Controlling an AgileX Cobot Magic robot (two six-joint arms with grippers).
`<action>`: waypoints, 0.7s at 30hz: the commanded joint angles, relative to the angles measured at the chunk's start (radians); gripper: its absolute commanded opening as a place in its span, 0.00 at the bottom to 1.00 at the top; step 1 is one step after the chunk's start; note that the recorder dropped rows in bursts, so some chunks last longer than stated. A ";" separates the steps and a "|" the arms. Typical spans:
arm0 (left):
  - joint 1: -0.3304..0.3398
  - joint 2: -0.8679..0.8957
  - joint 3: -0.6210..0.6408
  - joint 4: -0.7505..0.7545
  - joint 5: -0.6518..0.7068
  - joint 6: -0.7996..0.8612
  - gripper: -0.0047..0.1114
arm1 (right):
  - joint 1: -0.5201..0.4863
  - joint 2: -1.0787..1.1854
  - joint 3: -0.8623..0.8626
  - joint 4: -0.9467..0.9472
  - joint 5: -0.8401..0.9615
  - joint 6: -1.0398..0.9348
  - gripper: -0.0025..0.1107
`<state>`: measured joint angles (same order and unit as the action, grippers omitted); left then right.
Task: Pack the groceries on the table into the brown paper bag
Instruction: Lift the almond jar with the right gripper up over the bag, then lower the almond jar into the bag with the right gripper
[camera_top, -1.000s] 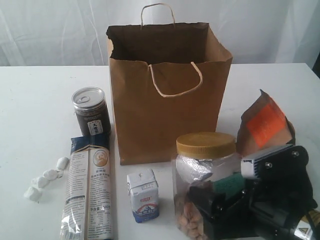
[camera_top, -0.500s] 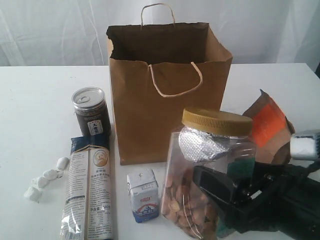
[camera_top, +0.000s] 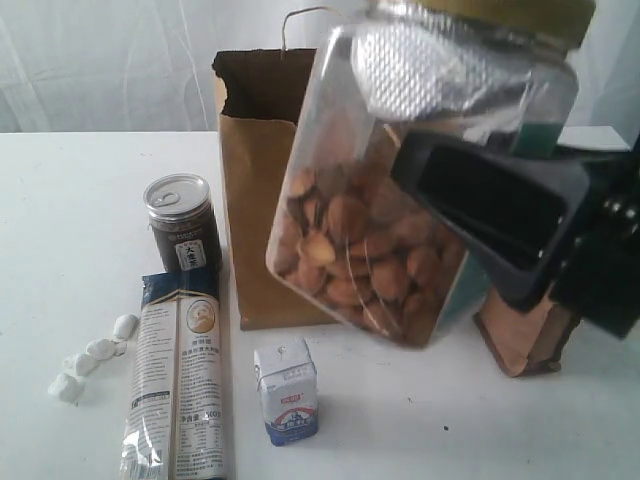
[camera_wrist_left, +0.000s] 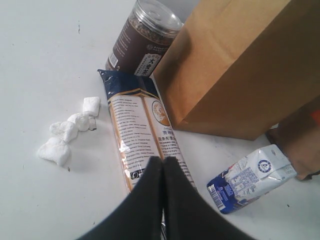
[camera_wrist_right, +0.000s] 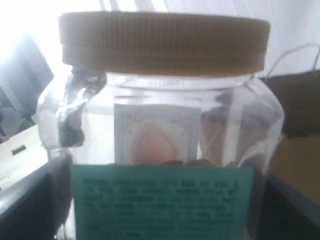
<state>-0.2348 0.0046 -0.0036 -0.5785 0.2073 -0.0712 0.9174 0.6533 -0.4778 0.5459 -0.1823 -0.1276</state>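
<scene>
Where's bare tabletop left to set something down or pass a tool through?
Widest: far-left table, bordered by the silver-lidded dark jar and white wrapped sweets. Also front right, between the small white-blue carton and orange-labelled brown pouch, beneath the airborne gold-lidded clear jar. Crowded: beside the brown paper bag, where that jar and the long noodle packet sit close.

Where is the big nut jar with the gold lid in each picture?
Exterior view: the gold-lidded clear jar is up in the air and tilted, right of centre near the top.
Left wrist view: it is not in this picture.
Right wrist view: it fills the picture, lid at the top.
Shared landmark: the brown paper bag shows in all three views.
</scene>
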 joint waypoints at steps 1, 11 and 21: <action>-0.009 -0.005 0.004 -0.011 0.004 0.001 0.04 | -0.002 0.014 -0.099 0.003 -0.173 -0.064 0.02; -0.009 -0.005 0.004 -0.011 0.004 0.001 0.04 | -0.076 0.044 -0.268 0.359 -0.341 -0.731 0.02; -0.009 -0.005 0.004 -0.011 0.004 0.001 0.04 | -0.110 0.396 -0.419 0.332 -0.247 -0.972 0.02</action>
<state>-0.2348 0.0046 -0.0036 -0.5785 0.2073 -0.0712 0.8149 1.0322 -0.8765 0.9054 -0.3861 -1.0790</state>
